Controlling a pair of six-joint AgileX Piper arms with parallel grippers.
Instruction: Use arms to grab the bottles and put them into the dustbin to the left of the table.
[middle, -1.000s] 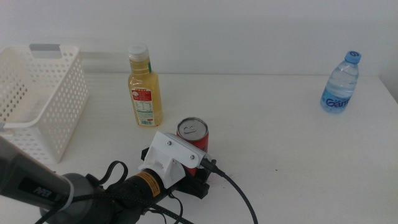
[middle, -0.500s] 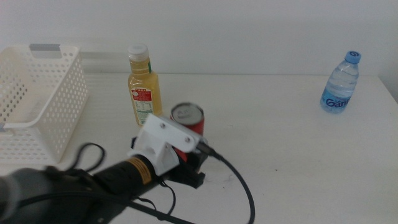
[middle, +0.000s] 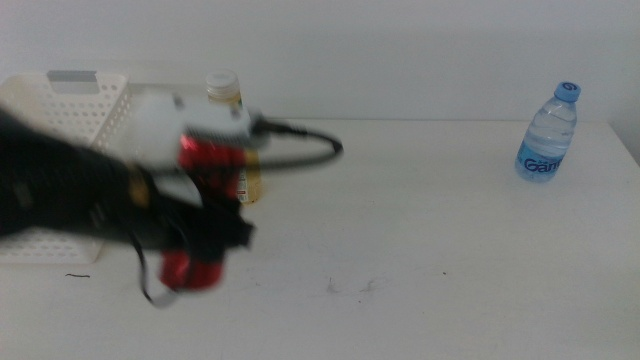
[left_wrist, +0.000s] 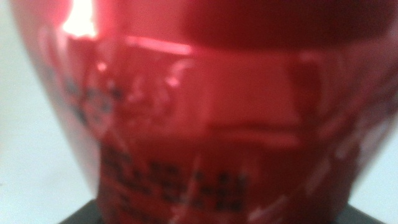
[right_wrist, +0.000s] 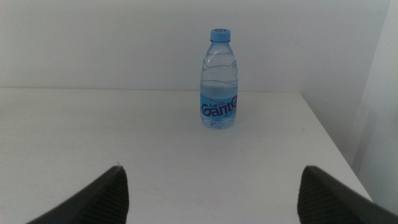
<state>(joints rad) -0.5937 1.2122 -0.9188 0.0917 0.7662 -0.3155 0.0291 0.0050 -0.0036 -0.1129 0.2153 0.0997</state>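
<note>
My left arm reaches in from the left, blurred by motion. Its gripper (middle: 205, 230) is shut on the slim red can (middle: 200, 215) and holds it lifted above the table, just right of the white dustbin (middle: 60, 150). The can fills the left wrist view (left_wrist: 199, 112). The yellow juice bottle (middle: 232, 100) stands behind the arm, mostly hidden; only its white cap and a strip of its body show. The clear water bottle (middle: 548, 132) with blue cap stands at the far right, also in the right wrist view (right_wrist: 219, 79). My right gripper (right_wrist: 211, 193) is open, well short of that bottle.
The white table (middle: 420, 240) has faint dark marks (middle: 345, 287) near the middle front. A black cable (middle: 300, 145) trails from the left arm over the table. The table's right edge (right_wrist: 336, 149) runs close to the water bottle.
My left gripper has lifted the red can off the table and swung it left toward the dustbin. The right arm and the water bottle have not moved.
</note>
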